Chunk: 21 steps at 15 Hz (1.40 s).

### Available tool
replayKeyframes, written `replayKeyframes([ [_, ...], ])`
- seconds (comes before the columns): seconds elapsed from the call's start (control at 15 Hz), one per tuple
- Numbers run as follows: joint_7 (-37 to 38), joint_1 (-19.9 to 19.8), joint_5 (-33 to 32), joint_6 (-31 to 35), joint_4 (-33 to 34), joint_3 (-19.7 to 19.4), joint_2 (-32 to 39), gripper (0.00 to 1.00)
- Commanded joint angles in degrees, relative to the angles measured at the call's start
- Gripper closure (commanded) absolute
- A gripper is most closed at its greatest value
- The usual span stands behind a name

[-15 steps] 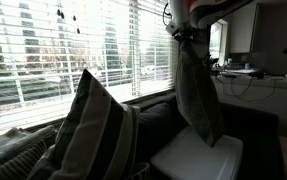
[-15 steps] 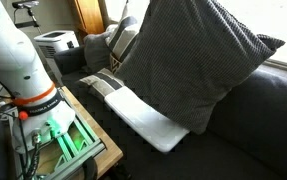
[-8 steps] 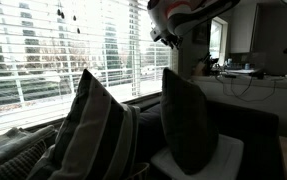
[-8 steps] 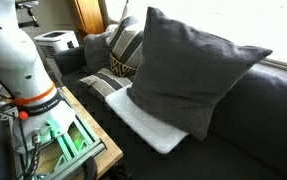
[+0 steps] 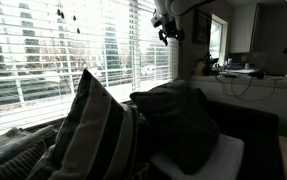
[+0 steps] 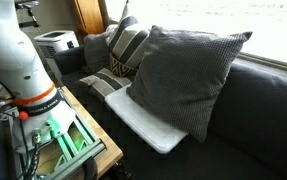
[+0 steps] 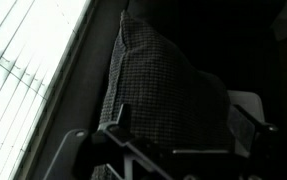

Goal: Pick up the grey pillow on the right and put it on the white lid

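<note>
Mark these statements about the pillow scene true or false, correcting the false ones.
1. The grey pillow sits on the white lid. True.
2. The tool grips the pillow. False: it hangs open, well above the pillow and apart from it.
3. The striped cushion lies on the lid. False: it stands beside the lid on the sofa.
4. The pillow is propped at a tilt toward the sofa back, not lying flat. True.
</note>
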Motion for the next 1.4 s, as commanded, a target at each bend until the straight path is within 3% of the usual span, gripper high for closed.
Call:
replayKeyframes([
  [0.0, -1.43, -3.92, 11.96, 6.53, -5.36, -1.27, -4.18, 0.00],
  [0.47, 1.51, -8.94, 32.72, 24.57, -22.72, -6.38, -13.36, 0.00],
  [0.8, 7.09, -9.57, 41.89, 32.74, -34.81, -9.85, -21.33, 0.00],
  [0.93, 11.14, -9.51, 43.77, 31.20, -37.32, -11.01, -23.60, 0.00],
  [1.33, 19.81, -9.48, 48.40, 18.51, -40.56, -13.93, -28.89, 0.00],
])
